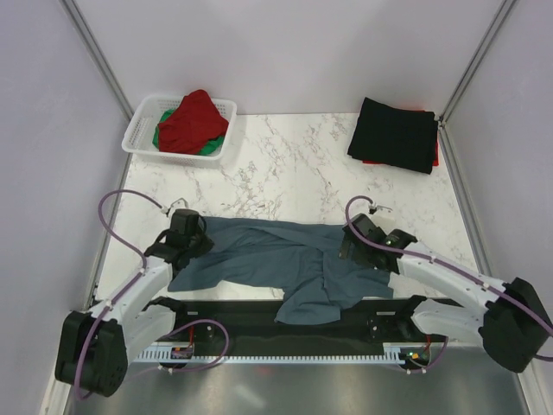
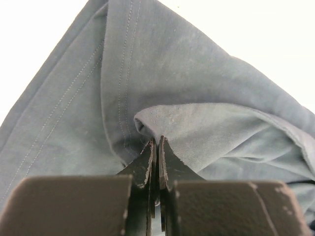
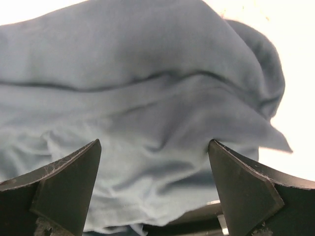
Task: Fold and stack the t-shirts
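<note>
1. While it lies rumpled along the near edge of the marble table (image 1: 285, 164), the slate blue-grey t-shirt (image 1: 276, 264) stretches between the two arms, with its bulkier, bunched part towards the right.
2. Left gripper (image 2: 157, 143): fingers pressed together, pinching a fold of the blue-grey shirt just beside a double-stitched hem, at the garment's left end.
3. Right gripper (image 3: 154, 145): fingers spread wide over the shirt's right side, creased cloth filling the gap between them. Cannot tell whether the tips touch the fabric.
4. Black t-shirt (image 1: 393, 134): folded flat in the far right corner, a red edge (image 1: 435, 156) showing beneath it.
5. White lattice basket (image 1: 138, 130): far left corner, holding a red t-shirt (image 1: 192, 121) heaped on a green t-shirt (image 1: 207, 147).
</note>
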You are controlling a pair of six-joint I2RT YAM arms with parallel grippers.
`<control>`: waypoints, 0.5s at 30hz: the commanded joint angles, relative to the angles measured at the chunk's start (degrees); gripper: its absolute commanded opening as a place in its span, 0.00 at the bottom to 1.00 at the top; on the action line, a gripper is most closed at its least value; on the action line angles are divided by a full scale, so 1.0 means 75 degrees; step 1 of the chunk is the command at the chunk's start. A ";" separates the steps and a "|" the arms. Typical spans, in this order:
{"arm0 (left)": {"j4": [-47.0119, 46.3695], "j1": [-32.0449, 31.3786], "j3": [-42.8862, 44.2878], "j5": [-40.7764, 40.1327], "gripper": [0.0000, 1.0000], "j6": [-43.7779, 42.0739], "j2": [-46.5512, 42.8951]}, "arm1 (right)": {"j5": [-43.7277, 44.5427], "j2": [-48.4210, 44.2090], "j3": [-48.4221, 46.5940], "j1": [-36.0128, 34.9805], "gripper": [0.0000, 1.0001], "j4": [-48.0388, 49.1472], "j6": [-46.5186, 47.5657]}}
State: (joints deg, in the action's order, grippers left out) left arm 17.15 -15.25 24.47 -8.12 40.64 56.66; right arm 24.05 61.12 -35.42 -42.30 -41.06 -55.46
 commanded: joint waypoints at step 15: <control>-0.0400 -0.0030 -0.0883 -0.0663 0.02 0.0417 -0.2092 | -0.1134 0.4109 -0.4088 0.1703 0.98 0.2065 0.4347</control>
State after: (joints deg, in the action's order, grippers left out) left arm 16.14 -15.25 18.83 -10.52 41.80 43.81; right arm 14.79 92.05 -58.89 -29.47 -28.99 -31.66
